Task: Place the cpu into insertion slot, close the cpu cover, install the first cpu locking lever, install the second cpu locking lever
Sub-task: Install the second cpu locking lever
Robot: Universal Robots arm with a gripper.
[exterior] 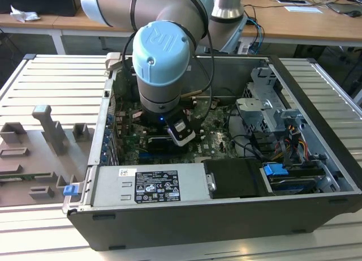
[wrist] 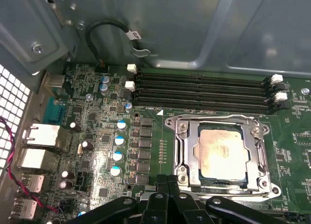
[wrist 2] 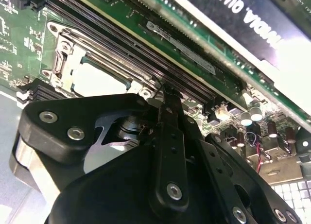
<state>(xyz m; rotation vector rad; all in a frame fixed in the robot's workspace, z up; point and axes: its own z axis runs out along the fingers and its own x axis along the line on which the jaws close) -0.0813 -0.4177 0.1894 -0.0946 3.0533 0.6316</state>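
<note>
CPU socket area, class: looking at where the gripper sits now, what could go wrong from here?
1. The gripper sits at the edge of the cpu cover, which lies flat over the cpu; a sideways slip might scrape the board's small parts.
2. The memory slots run right beside the socket, so a stray move could knock their white clips.

The cpu has a pale, dull metal face, faintly smeared; in the second wrist view it glares white. The cpu cover is bright stamped metal with a soft sheen. The motherboard is glossy green. The memory slots are matt black plastic. The computer case is matt dark grey sheet metal, on a ribbed pale metal bench. The arm's joint cap is smooth light-blue plastic
</note>
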